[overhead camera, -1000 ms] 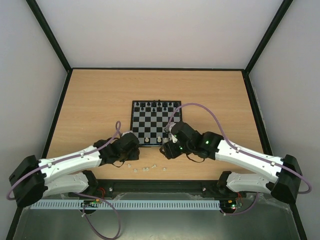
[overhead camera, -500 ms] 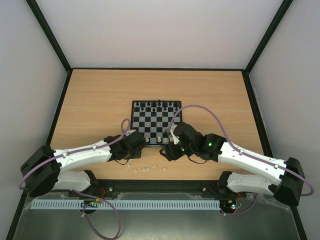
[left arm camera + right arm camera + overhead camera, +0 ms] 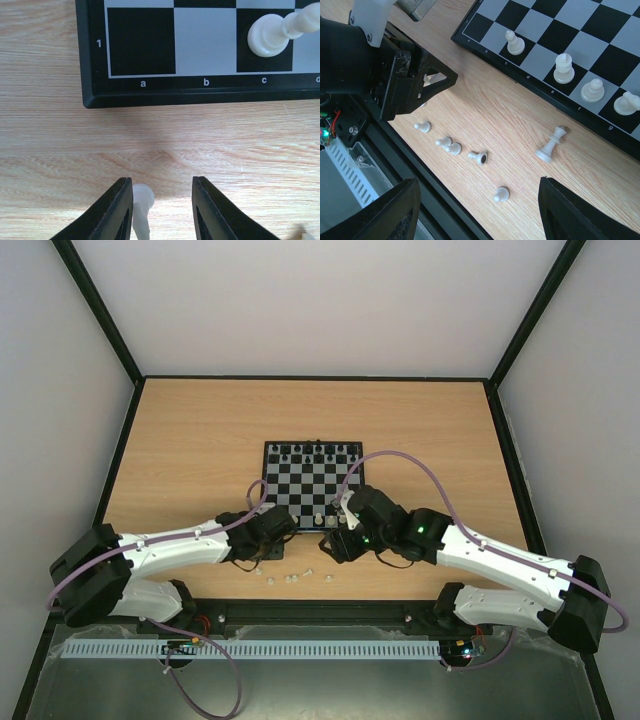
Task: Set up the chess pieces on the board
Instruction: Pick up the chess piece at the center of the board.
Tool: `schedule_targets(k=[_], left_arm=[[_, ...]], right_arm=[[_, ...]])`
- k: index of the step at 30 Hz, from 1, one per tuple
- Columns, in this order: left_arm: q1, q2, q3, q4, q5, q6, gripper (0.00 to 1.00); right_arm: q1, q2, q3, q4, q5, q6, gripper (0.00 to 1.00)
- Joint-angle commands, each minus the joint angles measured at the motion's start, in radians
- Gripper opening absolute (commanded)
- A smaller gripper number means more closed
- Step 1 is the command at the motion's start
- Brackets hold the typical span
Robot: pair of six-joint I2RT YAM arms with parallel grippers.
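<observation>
— How does the left end effector (image 3: 162, 187) stand?
— Spread, straddling a white piece (image 3: 141, 209). The piece touches the finger on the left of the wrist view, and there is a gap to the other finger, so nothing is pinched yet.
— Its long axis?
— Along the fingers, round base toward the tips. Standing or lying, I cannot tell.
— And farther out?
— Straight ahead of the tips, across bare desk (image 3: 225, 140), lies the board (image 3: 92, 97), its a1 corner nearest.
— The right end effector (image 3: 477, 200)?
— Spread wide, holding nothing, above the loose pieces (image 3: 452, 148). The left is plainly nearer this one. I judge it only needs to pinch and lift forward.
</observation>
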Motion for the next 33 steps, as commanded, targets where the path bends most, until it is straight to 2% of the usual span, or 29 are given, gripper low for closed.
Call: schedule_targets(k=[1, 23, 33], left_arm=[[-0.01, -0.01, 0.007, -0.045, -0.023, -0.02, 0.36], [-0.037, -0.013, -0.025, -0.062, -0.031, -0.048, 0.36], [-0.042, 0.009, -0.024, -0.048, -0.021, -0.04, 0.24]], right_arm=[[-0.003, -0.012, -0.011, -0.003, -0.014, -0.013, 0.66], [-0.002, -0.001, -0.013, -0.002, -0.015, -0.014, 0.66], [-0.002, 0.002, -0.013, -0.003, -0.011, -0.013, 0.66]])
